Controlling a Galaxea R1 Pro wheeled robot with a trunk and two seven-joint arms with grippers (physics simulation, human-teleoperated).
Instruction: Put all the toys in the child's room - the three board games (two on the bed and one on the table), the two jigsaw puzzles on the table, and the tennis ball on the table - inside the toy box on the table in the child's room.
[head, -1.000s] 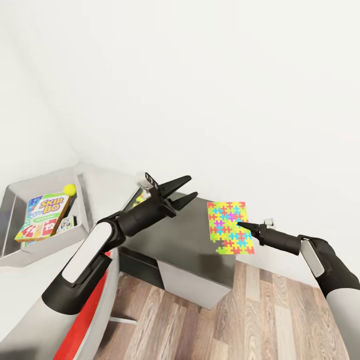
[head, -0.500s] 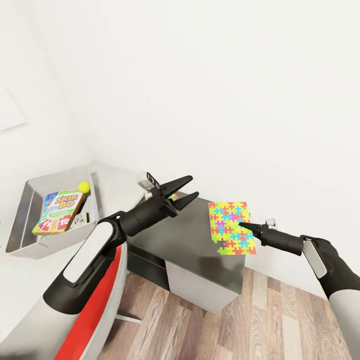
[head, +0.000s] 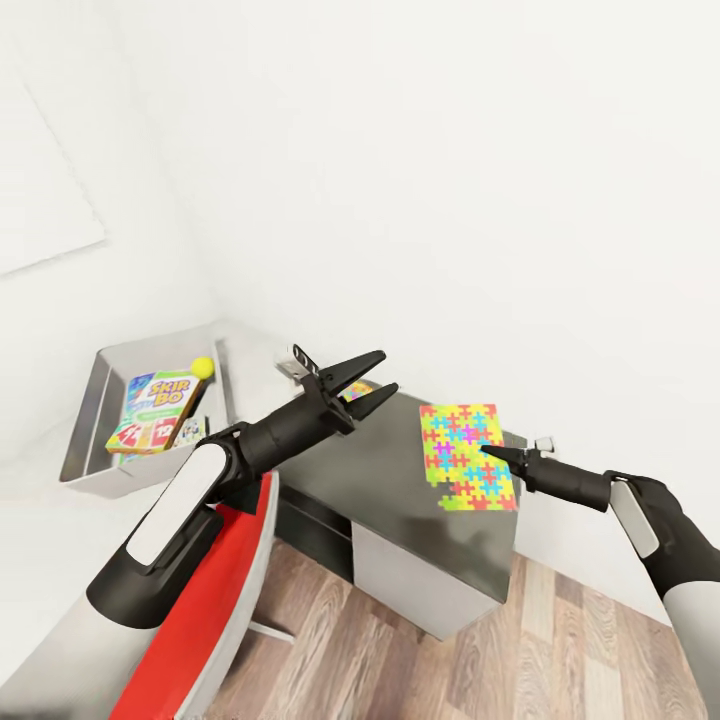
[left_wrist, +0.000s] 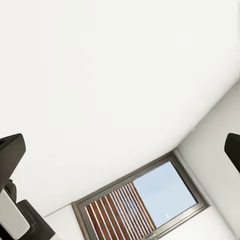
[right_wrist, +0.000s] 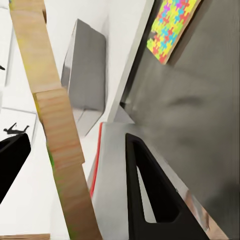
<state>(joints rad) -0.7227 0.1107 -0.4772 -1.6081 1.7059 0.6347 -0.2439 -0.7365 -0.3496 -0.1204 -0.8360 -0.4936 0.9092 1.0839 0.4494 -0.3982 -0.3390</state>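
Holding a flat jigsaw puzzle box (head: 467, 456) patterned with yellow, pink, blue and green pieces, the right gripper (head: 488, 452) pinches its edge above a low dark grey desk (head: 400, 500). The left gripper (head: 372, 378) hangs empty, fingers spread. On the pale table (head: 40, 520), the shallow grey toy box (head: 85, 435) contains a green-yellow-red box reading "SKIP-BO" (head: 158, 405) and a small yellow-green ball (head: 203, 367).
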